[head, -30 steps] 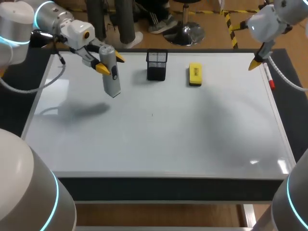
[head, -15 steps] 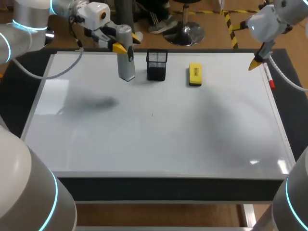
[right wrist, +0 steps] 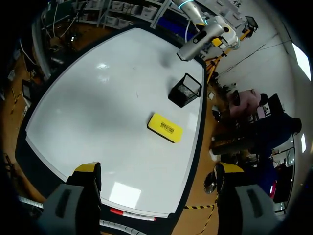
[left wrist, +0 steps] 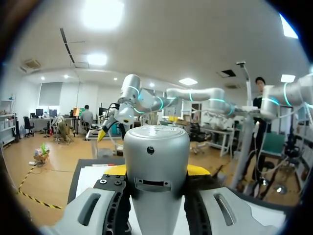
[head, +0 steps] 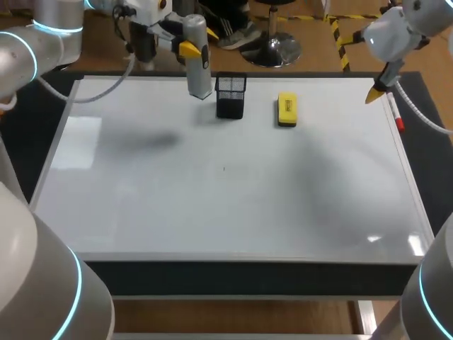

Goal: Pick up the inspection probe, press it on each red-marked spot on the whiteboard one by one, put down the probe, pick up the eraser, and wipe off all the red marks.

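Observation:
My left gripper (head: 197, 44) is shut on the grey inspection probe (head: 198, 67), which hangs upright over the back edge of the whiteboard (head: 212, 184), just left of the black mesh holder (head: 231, 95). In the left wrist view the probe (left wrist: 155, 176) fills the space between the fingers, which touch it from both sides. The yellow eraser (head: 287, 110) lies flat to the right of the holder. My right gripper (head: 375, 91) hangs open above the board's back right corner. In the right wrist view the eraser (right wrist: 165, 128), holder (right wrist: 186, 90) and probe (right wrist: 195, 44) lie ahead of my right gripper (right wrist: 159, 171). I see no red marks on the board.
A red-capped marker (head: 396, 117) lies along the board's right edge, under my right gripper. A tiny dark speck (head: 224, 168) sits mid-board. A dark border frames the whiteboard on all sides.
My left arm has carried the probe up and to the right, from over the board's left part to beside the mesh holder at the back edge. The right arm has stayed still.

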Robot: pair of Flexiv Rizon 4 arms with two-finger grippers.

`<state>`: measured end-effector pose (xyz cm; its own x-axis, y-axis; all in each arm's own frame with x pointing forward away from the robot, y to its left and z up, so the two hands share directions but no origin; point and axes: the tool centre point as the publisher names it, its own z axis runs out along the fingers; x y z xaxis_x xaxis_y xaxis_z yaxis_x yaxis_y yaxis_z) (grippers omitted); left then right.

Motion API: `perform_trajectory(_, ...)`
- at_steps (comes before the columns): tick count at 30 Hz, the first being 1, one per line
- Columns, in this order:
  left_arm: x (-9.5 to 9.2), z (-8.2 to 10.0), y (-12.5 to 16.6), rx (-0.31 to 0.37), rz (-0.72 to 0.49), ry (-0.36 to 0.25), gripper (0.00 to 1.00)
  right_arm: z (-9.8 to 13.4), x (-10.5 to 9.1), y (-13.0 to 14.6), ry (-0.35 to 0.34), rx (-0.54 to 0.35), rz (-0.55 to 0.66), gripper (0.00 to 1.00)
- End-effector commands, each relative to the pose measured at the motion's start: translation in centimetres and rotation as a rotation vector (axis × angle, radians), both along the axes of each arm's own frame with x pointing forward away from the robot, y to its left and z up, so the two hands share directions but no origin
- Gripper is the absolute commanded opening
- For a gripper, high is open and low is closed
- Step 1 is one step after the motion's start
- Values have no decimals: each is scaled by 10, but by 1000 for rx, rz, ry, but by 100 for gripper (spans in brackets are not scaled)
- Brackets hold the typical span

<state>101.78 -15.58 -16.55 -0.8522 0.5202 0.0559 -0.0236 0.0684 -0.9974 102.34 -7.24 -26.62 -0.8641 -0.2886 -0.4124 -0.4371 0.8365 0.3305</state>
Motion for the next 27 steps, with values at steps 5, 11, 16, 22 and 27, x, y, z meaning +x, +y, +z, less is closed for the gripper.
perform_trajectory(5, 22, 8, -18, 2, 1, 11, 0, 1, 0, 0, 1, -3, 2, 100)
perform_trajectory(11, 29, 11, -34, 14, 85, 6, 0, 1, 0, 0, 1, -3, 2, 100)
perform_trajectory(16, 35, 11, -42, 2, 149, 16, 0, 1, 0, 0, 1, -3, 2, 100)
perform_trajectory(22, 39, 7, -54, -14, 209, 39, 0, 1, 0, 0, 1, -3, 2, 100)
perform_trajectory(27, 42, 3, -59, -17, 243, 42, 0, 1, 0, 0, 1, -3, 2, 100)
